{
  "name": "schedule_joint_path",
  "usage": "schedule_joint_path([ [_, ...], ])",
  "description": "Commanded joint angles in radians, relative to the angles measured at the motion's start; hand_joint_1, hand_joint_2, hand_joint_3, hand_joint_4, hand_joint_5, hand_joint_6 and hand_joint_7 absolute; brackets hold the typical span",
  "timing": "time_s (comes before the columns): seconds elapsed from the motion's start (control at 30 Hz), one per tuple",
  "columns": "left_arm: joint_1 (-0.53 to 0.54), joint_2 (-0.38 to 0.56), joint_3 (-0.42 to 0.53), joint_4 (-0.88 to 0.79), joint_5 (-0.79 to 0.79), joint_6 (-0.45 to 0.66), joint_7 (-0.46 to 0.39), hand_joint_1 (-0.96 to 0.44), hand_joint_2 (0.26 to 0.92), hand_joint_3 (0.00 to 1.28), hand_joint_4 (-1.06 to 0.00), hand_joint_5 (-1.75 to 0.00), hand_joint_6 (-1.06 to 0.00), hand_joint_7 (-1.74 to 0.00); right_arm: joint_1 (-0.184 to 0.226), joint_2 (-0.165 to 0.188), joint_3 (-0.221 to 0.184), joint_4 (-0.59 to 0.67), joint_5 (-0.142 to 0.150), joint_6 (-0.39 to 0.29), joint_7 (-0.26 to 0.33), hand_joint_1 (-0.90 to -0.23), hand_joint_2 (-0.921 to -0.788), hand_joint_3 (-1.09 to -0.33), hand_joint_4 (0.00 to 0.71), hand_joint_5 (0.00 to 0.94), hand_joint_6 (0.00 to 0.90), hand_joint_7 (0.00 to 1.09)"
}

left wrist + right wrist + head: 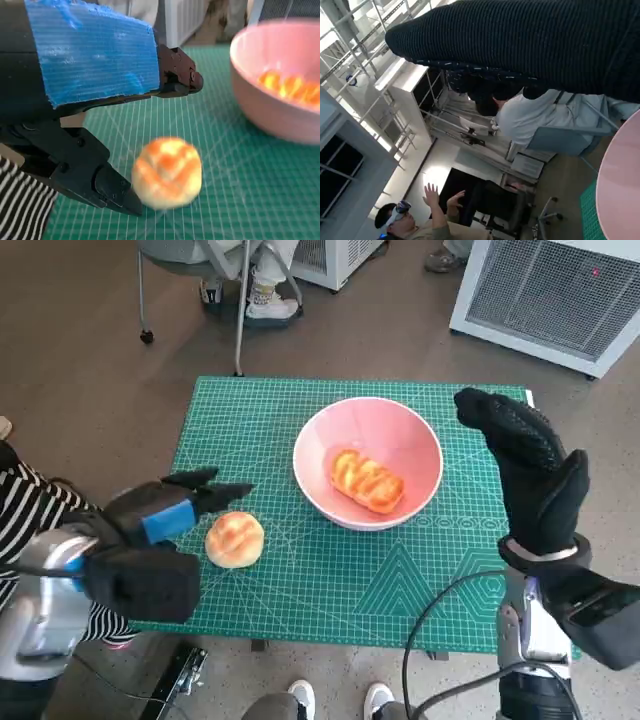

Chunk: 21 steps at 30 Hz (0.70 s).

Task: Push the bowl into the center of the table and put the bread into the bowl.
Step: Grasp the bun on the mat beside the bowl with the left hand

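Bowl: the pink bowl (368, 460) sits near the middle of the green mat (300, 580), a little toward 1 o'clock, with one long bread piece (366, 481) already lying in it.
Round bread: the bun (235, 539) rests on the mat at about 8 o'clock from the bowl, well apart from its rim.
Left hand: my left hand (160, 515) hovers just beside the bun at its 9 o'clock, fingers spread and holding nothing; in the left wrist view the bun (167, 173) lies ahead of and below my finger tips, not yet between them, and I cannot tell whether they touch it.
Right hand: my right hand (535, 475) is raised at the bowl's 3 o'clock, spread flat, grasping nothing.
Risk, slip: I judge the bun soft and rounded, so an off-centre close could squirt it out.
Risk, knock: swinging low toward 2 o'clock could clip the bowl's rim and shove it off centre.
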Motion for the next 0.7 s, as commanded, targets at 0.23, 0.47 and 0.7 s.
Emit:
schedule_joint_path([
  [0.23,-0.077,-0.076,-0.117,0.199,0.085,-0.033,0.057,0.01,0.712,0.01,-0.11,-0.01,-0.25,-0.01,0.022,-0.005,-0.006,0.001,0.002,0.022,0.001,-0.700,-0.921,-0.745,0.185,0.001,0.101,0.41],
  [0.47,-0.130,-0.128,-0.181,0.378,0.147,-0.090,0.157,0.03,0.719,0.01,-0.21,-0.02,-0.31,-0.02,0.028,0.000,-0.006,-0.008,-0.008,0.021,-0.011,-0.698,-0.921,-0.745,0.185,0.001,0.101,0.41],
  [0.7,-0.165,-0.154,-0.242,0.536,0.230,-0.165,0.295,0.06,0.745,0.02,-0.39,-0.04,-0.44,-0.05,0.029,0.001,-0.009,0.001,-0.013,0.011,-0.014,-0.698,-0.921,-0.746,0.185,0.001,0.100,0.41],
])
